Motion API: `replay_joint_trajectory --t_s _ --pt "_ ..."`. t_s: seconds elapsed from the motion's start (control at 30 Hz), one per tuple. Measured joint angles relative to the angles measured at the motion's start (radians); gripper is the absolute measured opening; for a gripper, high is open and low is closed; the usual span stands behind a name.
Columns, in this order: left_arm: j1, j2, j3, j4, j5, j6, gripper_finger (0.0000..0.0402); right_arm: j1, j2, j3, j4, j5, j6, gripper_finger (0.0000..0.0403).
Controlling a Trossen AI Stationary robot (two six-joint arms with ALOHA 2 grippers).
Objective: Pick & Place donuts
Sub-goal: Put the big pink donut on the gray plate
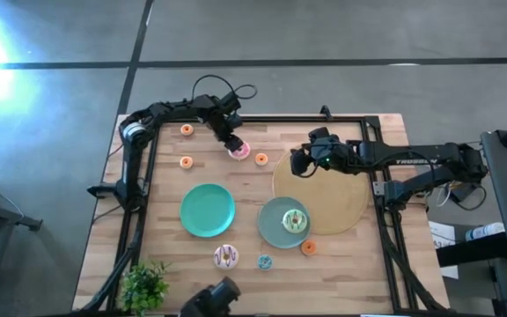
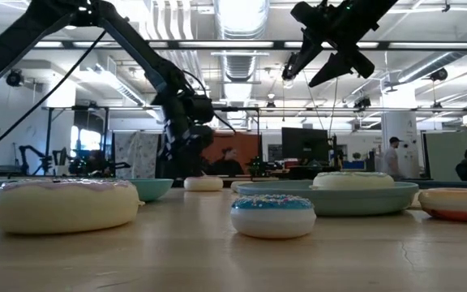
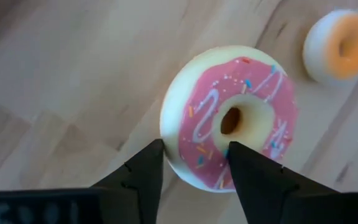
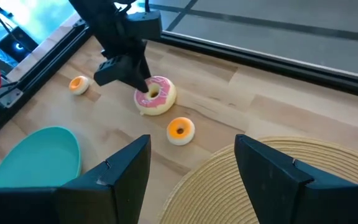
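Over the pink donut (image 3: 229, 118), left pincer (image 3: 194, 163) spread astride its rim; no legible writing.

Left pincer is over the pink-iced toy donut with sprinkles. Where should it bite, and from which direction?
From straight above: the pink-iced toy donut lies flat on the wooden table. Pinch one side of the ring, one finger in the centre hole, the other outside the rim. The left pincer already straddles that near side, jaws open, probably the best bite.
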Motion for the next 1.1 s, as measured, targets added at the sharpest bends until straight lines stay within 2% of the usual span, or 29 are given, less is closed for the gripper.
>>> replay_joint_trajectory --t_s 0.33,0.53,0.67,0.8,0.93,1.1 --pt "-0.016 -0.005 -0.001 0.08 0.016 0.008 0.001 0.0 -0.024 0.0 0.0 -0.002 -0.001 0.0224" --pt "-0.059 -0.096 -0.003 0.06 0.138 -0.026 0.0002 0.0 -0.105 0.0 -0.045 0.017 0.0 0.0224" --pt "-0.164 -0.196 -0.023 0.075 0.202 -0.05 0.0001 -0.001 -0.163 0.0 -0.101 0.039 0.006 0.0224" --pt "-0.329 -0.227 -0.053 0.153 0.157 -0.077 0.0001 0.0 -0.193 0.0 -0.149 0.056 0.025 0.0224" --pt "-0.468 -0.193 -0.068 0.289 0.025 -0.089 0.0001 0.0 -0.189 -0.001 -0.158 0.057 0.022 0.0224" --pt "-0.533 -0.123 -0.054 0.297 -0.029 -0.123 0.0 0.0 -0.164 0.0 -0.158 0.054 0.011 0.0224"
